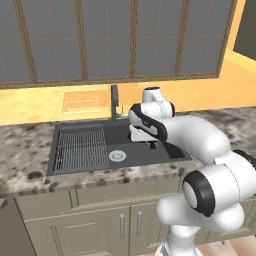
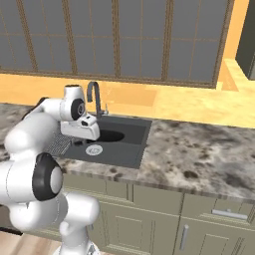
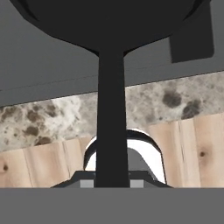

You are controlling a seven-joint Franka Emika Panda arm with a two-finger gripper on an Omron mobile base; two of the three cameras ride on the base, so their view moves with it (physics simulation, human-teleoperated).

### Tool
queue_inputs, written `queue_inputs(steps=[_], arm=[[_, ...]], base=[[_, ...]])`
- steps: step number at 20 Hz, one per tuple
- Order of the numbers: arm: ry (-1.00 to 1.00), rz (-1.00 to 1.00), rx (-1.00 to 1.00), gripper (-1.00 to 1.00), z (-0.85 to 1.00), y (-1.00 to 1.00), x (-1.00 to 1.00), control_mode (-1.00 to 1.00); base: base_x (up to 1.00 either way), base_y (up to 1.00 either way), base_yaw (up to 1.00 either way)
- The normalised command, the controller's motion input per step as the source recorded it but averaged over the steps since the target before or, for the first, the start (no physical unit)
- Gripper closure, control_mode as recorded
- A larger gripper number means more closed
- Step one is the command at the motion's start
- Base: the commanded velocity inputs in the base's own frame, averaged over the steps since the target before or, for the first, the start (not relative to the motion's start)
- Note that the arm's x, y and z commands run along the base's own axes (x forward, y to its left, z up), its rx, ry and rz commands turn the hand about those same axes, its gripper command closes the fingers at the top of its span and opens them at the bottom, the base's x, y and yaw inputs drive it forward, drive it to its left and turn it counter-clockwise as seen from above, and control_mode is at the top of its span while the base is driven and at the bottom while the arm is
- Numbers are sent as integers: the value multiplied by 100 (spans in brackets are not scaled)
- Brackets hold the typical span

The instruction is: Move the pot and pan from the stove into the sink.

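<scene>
Long and thin, the black handle of the flat matte black pan [image 3: 111, 109] runs up from the gripper [image 3: 112, 183], which is clamped on it; the pan hangs over the dark grey recessed sink [image 1: 150, 152] in the speckled stone bench [image 2: 199, 149]; held so far out, it could twist or slip, striking the basin.

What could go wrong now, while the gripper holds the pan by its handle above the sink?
1. The gripper is shut only on the far end of the long thin handle of the pan, so the pan may tilt or slip.
2. The faucet stands close behind the hand; a swing could hit it.
3. Released from this height, the pan might land hard in the sink.
</scene>
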Motion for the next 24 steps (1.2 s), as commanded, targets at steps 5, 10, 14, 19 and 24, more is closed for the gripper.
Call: queue_inputs(steps=[5, 10, 14, 19, 24], arm=[[-8, 4, 0, 100, -13, -5, -2, -100], [0, -1, 0, 100, -4, 0, 7, -100], [0, -11, 2, 100, -1, 0, 14, -100], [-1, -19, 8, 100, 0, 0, 1, -100], [-1, -16, 7, 100, -4, 0, 0, -100]], base=[[0, 0, 0], [0, 0, 0], [0, 0, 0], [0, 0, 0], [0, 0, 0]])
